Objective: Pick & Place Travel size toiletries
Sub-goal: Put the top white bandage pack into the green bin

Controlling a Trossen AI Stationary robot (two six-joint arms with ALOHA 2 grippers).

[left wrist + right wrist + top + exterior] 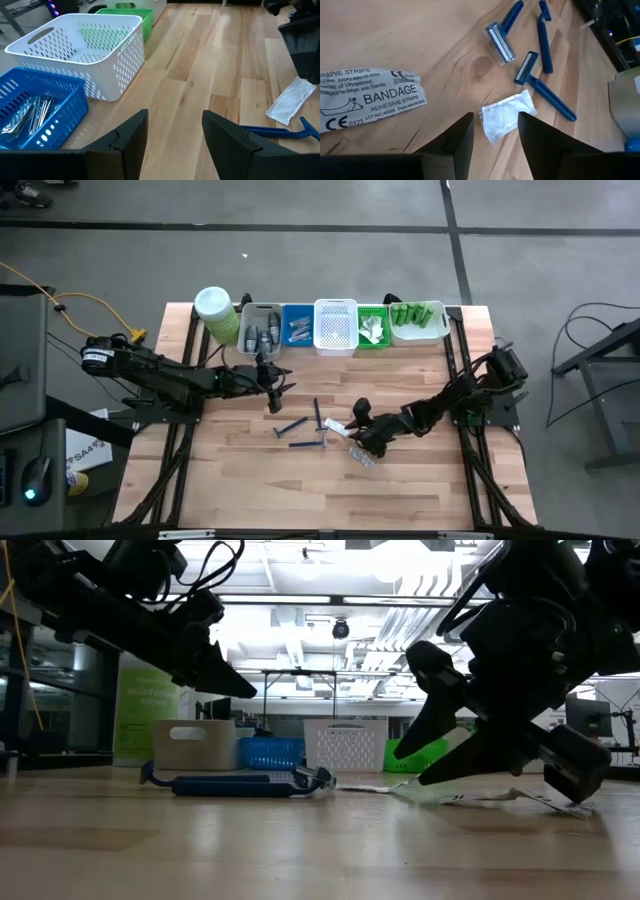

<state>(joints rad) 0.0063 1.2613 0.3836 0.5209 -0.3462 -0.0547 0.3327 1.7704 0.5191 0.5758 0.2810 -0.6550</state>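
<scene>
Both arms dark, near-black, built of jointed segments with rounded housings.

Left arm: white label ring with dark print on the joint housing farthest from the white basket (336, 326); small yellow-orange connector just beside that ring; thin black cables looping along the links. Left end effector (174, 131): two broad, matte black fingers, angular, with chamfered inner edges.

Right arm: bulkier black housing at the end farthest from the basket, black cable loops around it. Right end effector (494, 132): same two flat black fingers, smooth faces, bevelled tips.
</scene>
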